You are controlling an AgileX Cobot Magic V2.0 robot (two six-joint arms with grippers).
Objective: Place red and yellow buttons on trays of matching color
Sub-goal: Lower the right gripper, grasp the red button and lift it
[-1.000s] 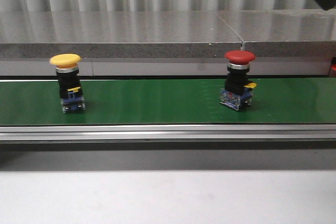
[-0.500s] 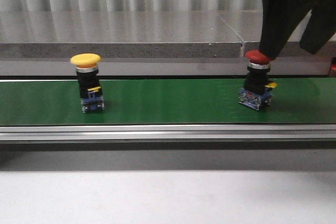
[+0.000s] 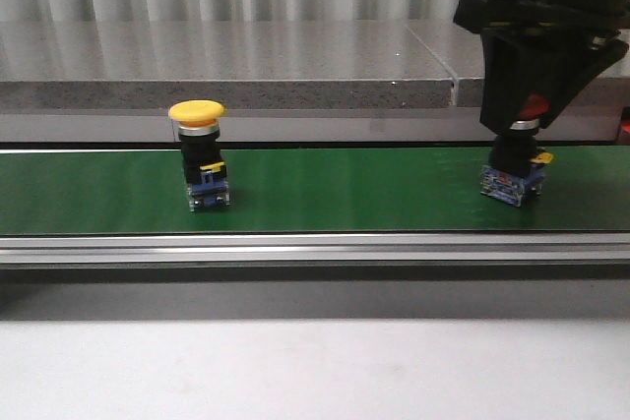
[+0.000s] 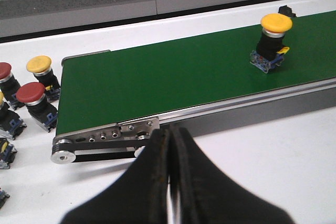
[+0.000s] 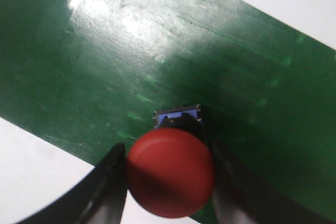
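Note:
A yellow button (image 3: 202, 159) stands upright on the green belt (image 3: 345, 189), left of centre; the left wrist view shows the yellow button (image 4: 273, 40) far off. A red button (image 3: 514, 172) stands on the belt at the right. My right gripper (image 3: 522, 125) has come down over it. In the right wrist view the gripper (image 5: 170, 182) is open, one finger on each side of the red cap (image 5: 170, 174) and close against it. My left gripper (image 4: 170, 135) is shut on nothing, above the white table near the belt's end. Only the edge of a red tray is in view, at the far right behind the belt.
Spare red (image 4: 31, 95) and yellow (image 4: 39, 65) buttons stand on the table beyond the belt's roller end (image 4: 65, 156). A grey stone ledge (image 3: 246, 66) runs behind the belt, and the white table (image 3: 295, 371) lies in front of it.
Both buttons have ridden right along the belt. My right gripper has dropped from above and now has its fingers on either side of the red button's cap.

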